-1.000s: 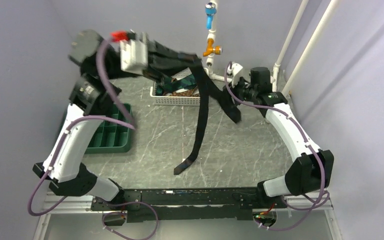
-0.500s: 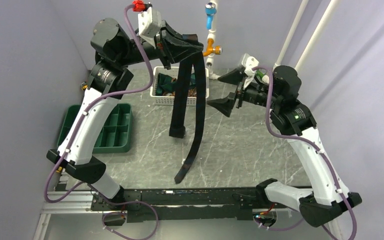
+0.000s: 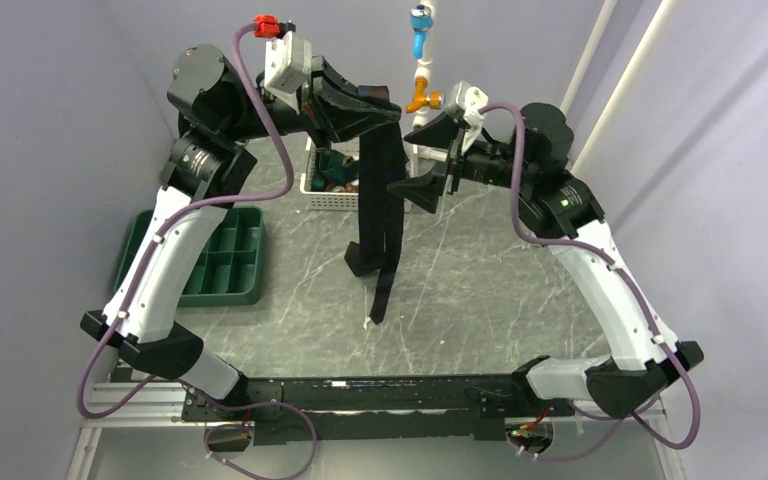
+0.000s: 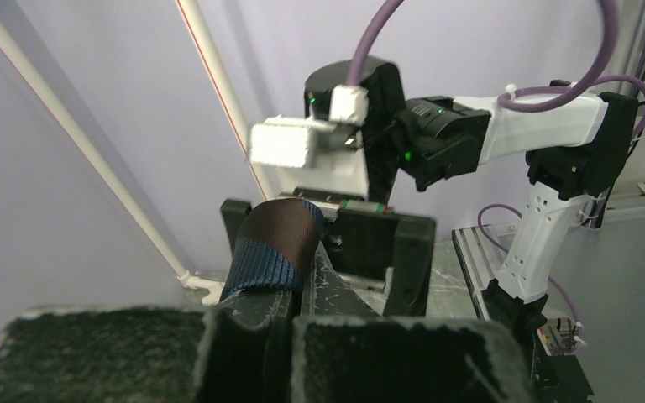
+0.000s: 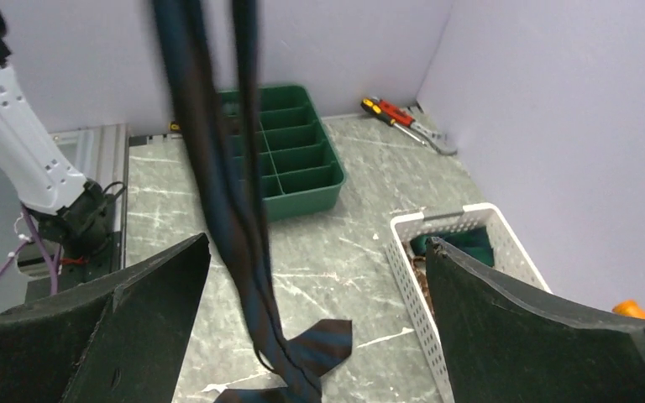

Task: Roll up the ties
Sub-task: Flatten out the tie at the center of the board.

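Note:
A dark navy striped tie (image 3: 380,200) is draped over my left gripper (image 3: 385,105), which is raised high and shut on its fold (image 4: 273,248). Both halves hang down side by side. The wide end (image 5: 323,344) rests on the table, and the narrow end (image 3: 378,312) reaches it too. My right gripper (image 3: 422,160) stands wide open just right of the hanging tie, which runs down in front of its fingers (image 5: 218,168) and touches neither. More ties (image 3: 338,165), green and brown, lie in the white basket (image 3: 325,200).
A green divided tray (image 3: 220,265) sits at the left of the marble table. The white basket (image 5: 403,252) stands by the back wall. A red and yellow hand tool (image 5: 395,117) lies in the far corner. Pipes with a valve run up the back wall (image 3: 422,100).
My right gripper has let go of one half of the tie and opened wide. That half swung down beside the other. The right arm moved up and left toward the hanging tie.

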